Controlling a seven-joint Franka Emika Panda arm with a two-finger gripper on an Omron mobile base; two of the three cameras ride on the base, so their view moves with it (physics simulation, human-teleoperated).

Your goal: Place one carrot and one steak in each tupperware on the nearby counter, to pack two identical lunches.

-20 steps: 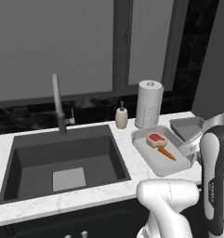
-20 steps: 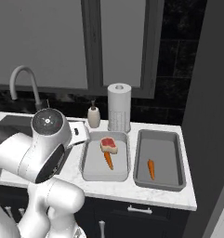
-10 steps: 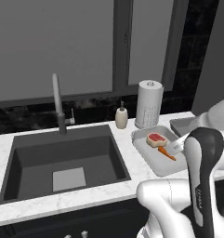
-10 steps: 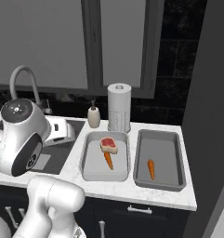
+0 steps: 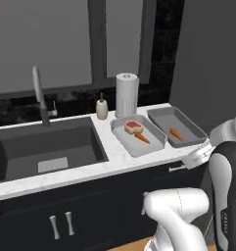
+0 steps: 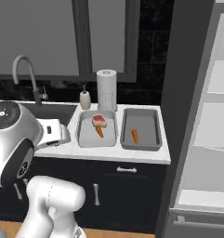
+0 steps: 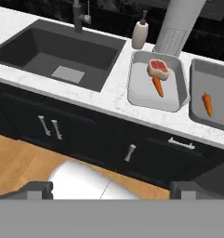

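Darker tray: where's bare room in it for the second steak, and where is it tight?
The darker tray holds a lone carrot; its floor is bare behind the carrot toward the back rim, and beside it. The lighter tray is fuller: steak and carrot sit close together at the back, front floor bare. Tight behind: paper towel roll, soap bottle.

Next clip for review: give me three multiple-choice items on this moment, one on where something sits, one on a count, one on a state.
1. Where is the steak?
A. in the lighter tray
B. in the sink
C. on the bare counter

2. How many carrots are in the trays?
A. one
B. two
C. four

3. How is the gripper?
A. shut on a carrot
B. shut on the steak
C. open, holding nothing

Key: 1 A, the steak lies in the lighter tray with a carrot. 2 B, the darker tray holds the second carrot. 3 C, the gripper has its fingertips far apart, with nothing between them.
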